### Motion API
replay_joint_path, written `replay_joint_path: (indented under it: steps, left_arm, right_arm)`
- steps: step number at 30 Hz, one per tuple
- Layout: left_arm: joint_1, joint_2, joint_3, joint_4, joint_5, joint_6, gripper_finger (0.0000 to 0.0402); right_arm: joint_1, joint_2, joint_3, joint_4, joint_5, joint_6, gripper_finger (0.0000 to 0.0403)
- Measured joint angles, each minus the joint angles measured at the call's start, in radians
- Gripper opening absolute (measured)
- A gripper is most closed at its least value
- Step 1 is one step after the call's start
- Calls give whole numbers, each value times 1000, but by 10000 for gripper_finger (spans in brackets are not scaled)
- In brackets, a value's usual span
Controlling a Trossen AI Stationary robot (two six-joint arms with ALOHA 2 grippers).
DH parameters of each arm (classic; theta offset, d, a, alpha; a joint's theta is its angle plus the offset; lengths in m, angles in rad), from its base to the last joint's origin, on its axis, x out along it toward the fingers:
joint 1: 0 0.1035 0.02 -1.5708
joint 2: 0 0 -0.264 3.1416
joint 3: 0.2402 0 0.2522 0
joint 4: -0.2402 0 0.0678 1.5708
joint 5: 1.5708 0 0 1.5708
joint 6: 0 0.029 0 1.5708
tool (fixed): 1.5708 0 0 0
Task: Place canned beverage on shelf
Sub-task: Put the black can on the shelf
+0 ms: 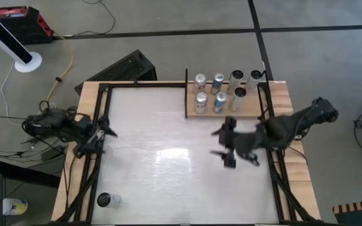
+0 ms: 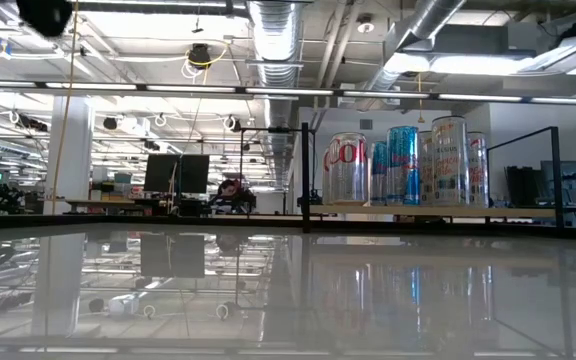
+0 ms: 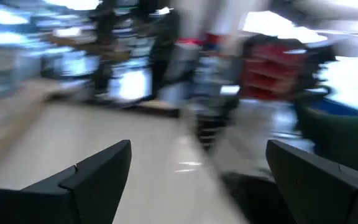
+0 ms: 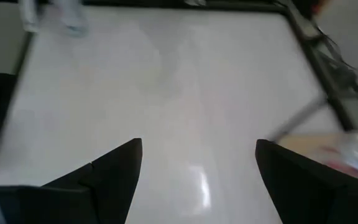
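Fingers (image 4: 120,171) apart, empty; wood shelf (image 1: 254,113) w/ upright cans (image 1: 219,91).

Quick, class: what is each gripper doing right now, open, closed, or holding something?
Left gripper: open, holding nothing, at the table's left edge.
Right gripper: open, holding nothing, over the table in front of the shelf.

An open-plan lab or workshop: exposed ceiling ducts (image 2: 273,40), strip lights, monitors (image 2: 176,172) on benches.
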Motion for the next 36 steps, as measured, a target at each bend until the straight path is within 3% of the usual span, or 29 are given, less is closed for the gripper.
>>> replay_joint_path:
  steps: [2, 4, 10, 12, 15, 20, 27, 32, 36]
  left_arm:
    - [-1, 68, 0, 100, 151, -9, 357]
    - [-7, 166, 1, 179, 235, -25, 357]
    - [-126, 536, 130, 105, 237, -84, 357]
    - [-201, 659, 236, 10, 197, -81, 357]
    - [-338, 817, 412, -219, 43, -98, 357]
    - [-604, 1012, 583, -392, -216, -315, 357]
    - [-891, 1157, 680, -398, -397, -447, 357]
    - [-973, 1178, 686, -442, -524, -516, 357]
    - [-1000, 1197, 670, -513, -547, -612, 357]
  right_arm:
    - [49, 16, -49, 93, 12, 9, 336]
    - [94, 36, -81, 162, 42, 16, 336]
    - [174, 121, -106, 280, 116, 34, 336]
    - [191, 140, -106, 296, 121, 43, 336]
    - [212, 169, -105, 319, 127, 78, 336]
    - [255, 210, -105, 316, 130, 145, 336]
    - [287, 240, -105, 320, 162, 157, 336]
    - [270, 239, -105, 322, 175, 158, 336]
    - [256, 239, -105, 324, 189, 156, 336]
